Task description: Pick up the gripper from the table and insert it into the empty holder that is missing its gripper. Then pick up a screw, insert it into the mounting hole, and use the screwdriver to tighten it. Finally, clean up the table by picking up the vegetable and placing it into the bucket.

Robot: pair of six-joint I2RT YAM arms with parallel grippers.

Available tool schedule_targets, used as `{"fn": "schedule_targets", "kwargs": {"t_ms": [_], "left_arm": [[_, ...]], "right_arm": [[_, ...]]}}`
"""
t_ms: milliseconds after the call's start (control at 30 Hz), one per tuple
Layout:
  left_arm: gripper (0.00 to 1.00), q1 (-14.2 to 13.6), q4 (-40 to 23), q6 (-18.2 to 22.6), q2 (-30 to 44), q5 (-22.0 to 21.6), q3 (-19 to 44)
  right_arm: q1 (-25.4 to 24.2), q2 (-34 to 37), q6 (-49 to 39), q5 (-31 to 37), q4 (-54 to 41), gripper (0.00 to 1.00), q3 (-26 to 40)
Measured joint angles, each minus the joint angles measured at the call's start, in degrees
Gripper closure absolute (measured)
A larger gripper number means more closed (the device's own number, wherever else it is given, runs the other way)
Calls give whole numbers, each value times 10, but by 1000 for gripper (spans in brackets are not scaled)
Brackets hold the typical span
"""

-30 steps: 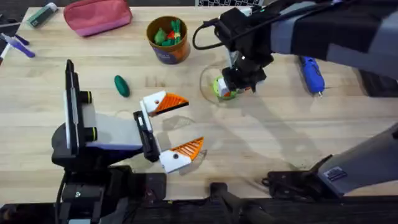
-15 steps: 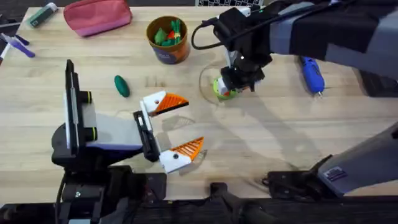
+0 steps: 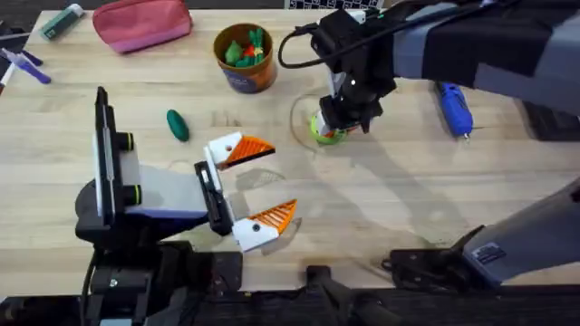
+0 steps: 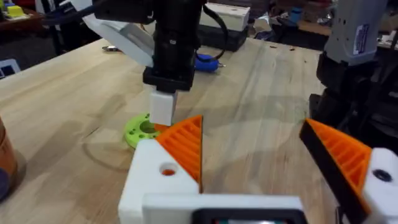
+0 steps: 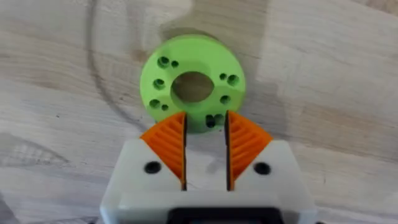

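Observation:
The orange wedge gripper (image 3: 250, 148) sits in the white holder (image 3: 222, 148), the far finger of my left gripper (image 3: 276, 181), which stands open. The mounting hole (image 4: 168, 169) shows orange inside. My right gripper (image 5: 205, 130) hangs low over a bright green ring disc (image 5: 191, 84), its fingers a narrow gap apart. A small dark piece (image 5: 212, 120) lies on the disc's rim between the tips; whether it is a screw I cannot tell. The blue screwdriver (image 3: 453, 107) lies at the far right. The dark green vegetable (image 3: 177, 125) lies left of the holder. The bucket (image 3: 245, 72) stands behind it.
A pink pouch (image 3: 140, 23) and some markers (image 3: 23, 63) lie at the far left. The bucket holds green and red toy pieces. The right arm (image 3: 471, 45) stretches across the far right of the table. Bare wood lies between the left gripper and the near right edge.
My right gripper has crept slightly toward the far left over the green disc. The left arm, vegetable and screwdriver have not moved.

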Motion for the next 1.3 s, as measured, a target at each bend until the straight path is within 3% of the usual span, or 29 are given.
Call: {"fn": "schedule_targets", "kwargs": {"t_ms": [300,600,833,1300], "left_arm": [[15,0,0,0,0,0,0],[15,0,0,0,0,0,0],[15,0,0,0,0,0,0],[15,0,0,0,0,0,0]], "right_arm": [[0,0,0,-2,0,795,0],[0,0,0,-2,1,851,0],[-2,2,0,0,2,987,0],[-2,7,-2,0,0,994,5]]}}
